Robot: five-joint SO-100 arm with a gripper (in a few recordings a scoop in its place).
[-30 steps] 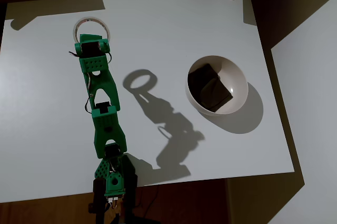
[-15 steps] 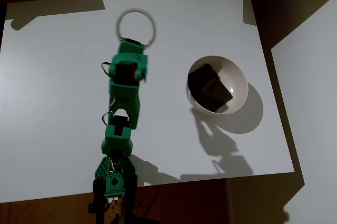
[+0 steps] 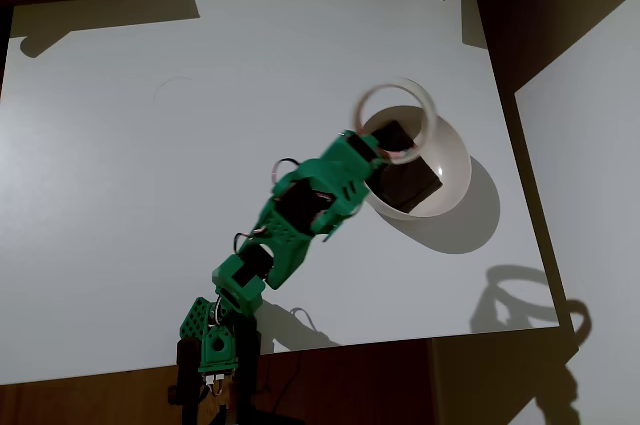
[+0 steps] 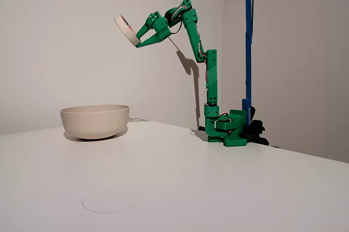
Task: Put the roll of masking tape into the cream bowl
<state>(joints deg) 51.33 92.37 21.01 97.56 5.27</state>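
The tool (image 4: 139, 37) pinches the tape (image 4: 126, 30) by its rim high over the bowl (image 4: 95, 120); light, stiff and thin-walled, it likely needs only a gentle rim grip

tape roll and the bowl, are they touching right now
Apart. The fixed view shows the tape roll held high in the claw, with clear wall between it and the bowl below. The overhead view only makes them overlap.

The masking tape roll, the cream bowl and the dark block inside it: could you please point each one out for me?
roll of masking tape (image 4: 126, 30), fixed view, its outer band.
cream bowl (image 4: 95, 120), fixed view, its outer wall.
dark block (image 3: 405, 183), overhead view, its top face.
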